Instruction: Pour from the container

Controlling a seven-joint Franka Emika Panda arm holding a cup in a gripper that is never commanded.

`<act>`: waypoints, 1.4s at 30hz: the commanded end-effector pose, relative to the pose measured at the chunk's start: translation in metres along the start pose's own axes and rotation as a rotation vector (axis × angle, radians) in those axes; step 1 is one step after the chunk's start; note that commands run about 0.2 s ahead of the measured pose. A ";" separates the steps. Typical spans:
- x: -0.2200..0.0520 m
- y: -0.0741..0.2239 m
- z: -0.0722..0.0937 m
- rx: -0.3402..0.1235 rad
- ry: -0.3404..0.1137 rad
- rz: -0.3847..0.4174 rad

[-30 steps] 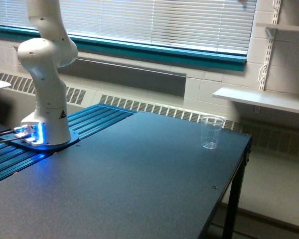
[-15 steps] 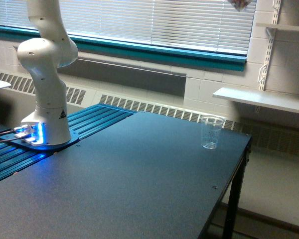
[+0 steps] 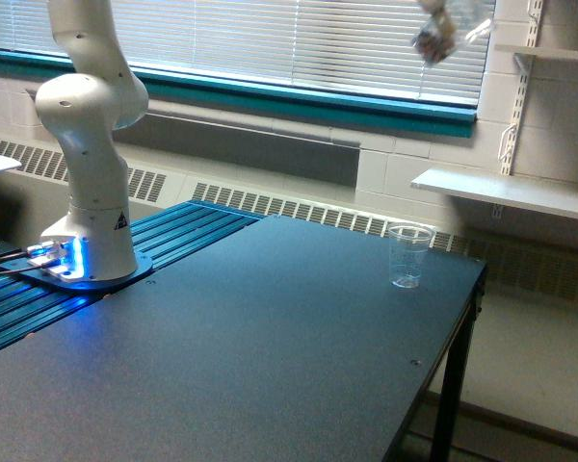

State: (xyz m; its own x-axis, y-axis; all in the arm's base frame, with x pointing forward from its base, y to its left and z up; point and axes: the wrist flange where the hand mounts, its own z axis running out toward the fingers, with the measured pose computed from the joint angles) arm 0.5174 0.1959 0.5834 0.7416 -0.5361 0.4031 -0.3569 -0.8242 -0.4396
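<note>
The container (image 3: pixel 446 31), a small see-through cup with something dark inside, hangs blurred and tilted in the air at the top of the exterior view, in front of the window blinds. It is high above and slightly to the exterior view's right of a second clear cup (image 3: pixel 409 255), which stands upright near the far right corner of the dark table (image 3: pixel 270 346). That second cup has a rolled rim and looks empty. My gripper is cut off by the frame's top edge, so its fingers do not show. The arm's white base (image 3: pixel 87 192) stands at the table's left.
A white wall shelf (image 3: pixel 506 192) juts out behind the table on the exterior view's right, with a higher shelf (image 3: pixel 549 53) above it. The table's right edge (image 3: pixel 453 356) drops off close to the standing cup. Blue ribbed rails (image 3: pixel 173 236) run beside the base.
The container has come down into view from the top edge and shifted toward the exterior view's left. The cup on the table has not moved.
</note>
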 end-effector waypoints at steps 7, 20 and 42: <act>-0.055 0.009 0.025 -0.023 -0.068 0.017; -0.087 0.022 0.052 -0.046 -0.134 0.017; -0.160 0.055 0.121 -0.164 -0.281 -0.015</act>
State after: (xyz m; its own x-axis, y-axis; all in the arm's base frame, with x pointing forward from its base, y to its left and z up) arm 0.4551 0.2497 0.4213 0.8540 -0.4865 0.1842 -0.4165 -0.8516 -0.3184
